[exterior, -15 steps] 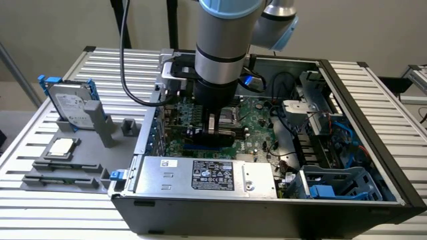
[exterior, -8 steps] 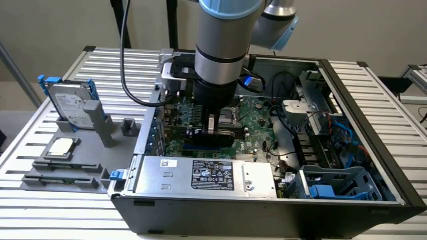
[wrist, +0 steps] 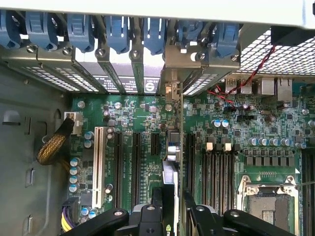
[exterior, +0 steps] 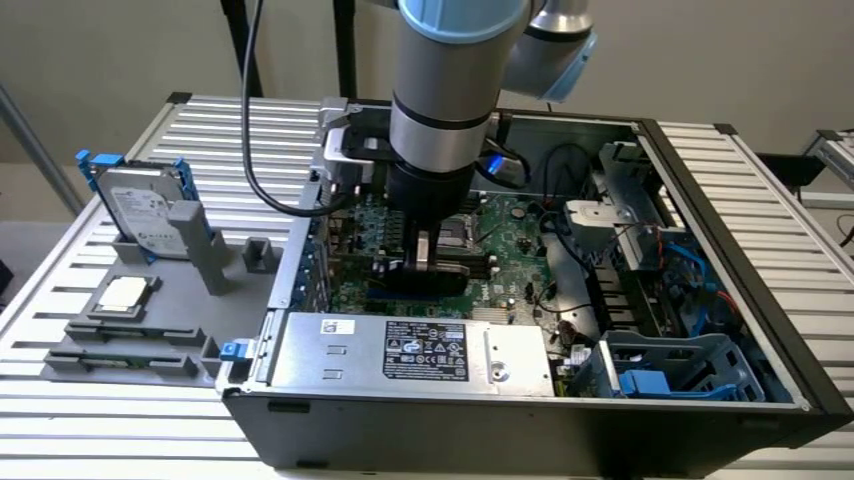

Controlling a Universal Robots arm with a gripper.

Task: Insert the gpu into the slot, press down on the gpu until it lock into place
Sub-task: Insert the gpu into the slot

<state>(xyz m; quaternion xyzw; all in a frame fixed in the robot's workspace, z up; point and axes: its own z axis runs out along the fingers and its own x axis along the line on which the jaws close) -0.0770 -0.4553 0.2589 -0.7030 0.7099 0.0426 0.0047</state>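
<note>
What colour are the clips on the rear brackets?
The clips are blue, clearest in the wrist view.

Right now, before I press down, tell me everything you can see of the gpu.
The gpu is a thin black card, seen edge-on from the wrist, standing upright on its long edge over the green motherboard. Its shroud looks like glossy black plastic. The pincer clamps it, one finger on each face. Its far end reaches toward the metal rear slot covers. Whether its lower edge is seated cannot be told.
</note>
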